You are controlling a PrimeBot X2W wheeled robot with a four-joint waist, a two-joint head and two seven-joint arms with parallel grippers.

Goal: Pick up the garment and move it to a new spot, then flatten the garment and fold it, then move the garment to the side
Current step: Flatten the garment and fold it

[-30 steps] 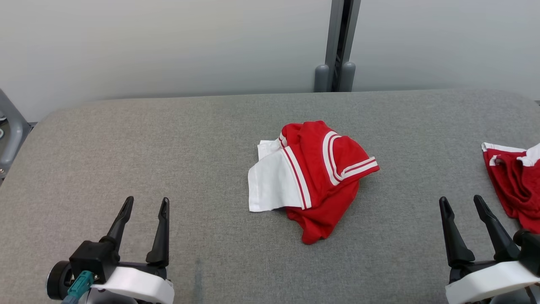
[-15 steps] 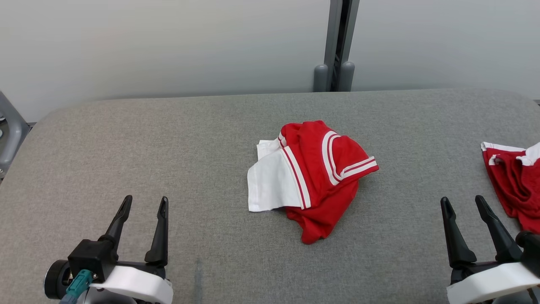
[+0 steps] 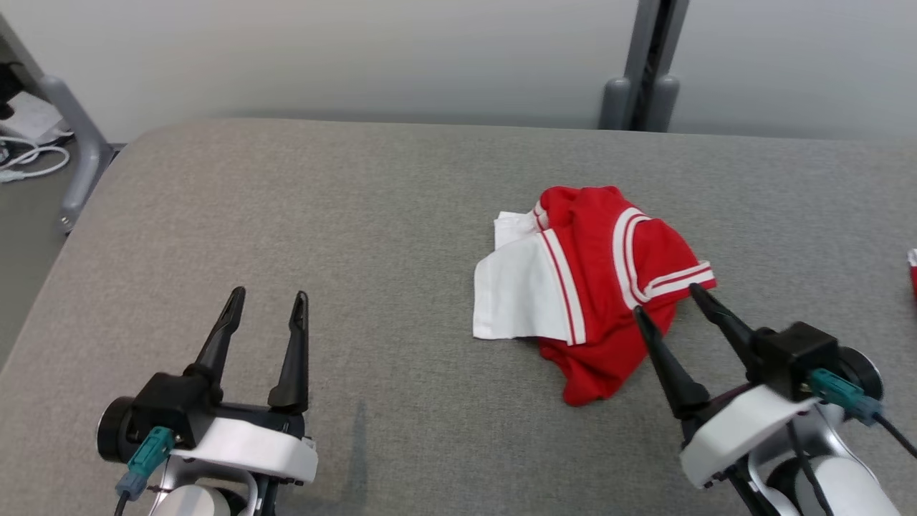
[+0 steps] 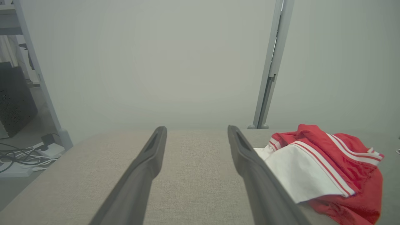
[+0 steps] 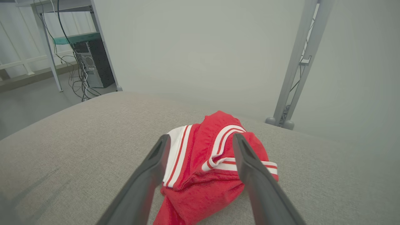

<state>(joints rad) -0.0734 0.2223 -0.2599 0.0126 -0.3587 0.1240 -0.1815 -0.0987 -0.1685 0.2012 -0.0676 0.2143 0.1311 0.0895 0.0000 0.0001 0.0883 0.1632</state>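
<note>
Our crumpled red and white cloth garment (image 3: pixel 594 287) sits on the grey padded table (image 3: pixel 322 215). Our right gripper (image 3: pixel 664 298) is just beside it. Our left gripper (image 3: pixel 270 292) is well apart from it. Both have their fingers apart. We might pinch only one loose layer, so the rest drags.

right gripper (image 5: pixel 200 137): fingers spread wide, aimed at the garment | garment (image 5: pixel 200 165): red, white stripes, crumpled on the grey bench (image 5: pixel 78 147), framed between both fingers | contact: can't tell | behind: grey post (image 5: pixel 300 62), pale wall
</note>
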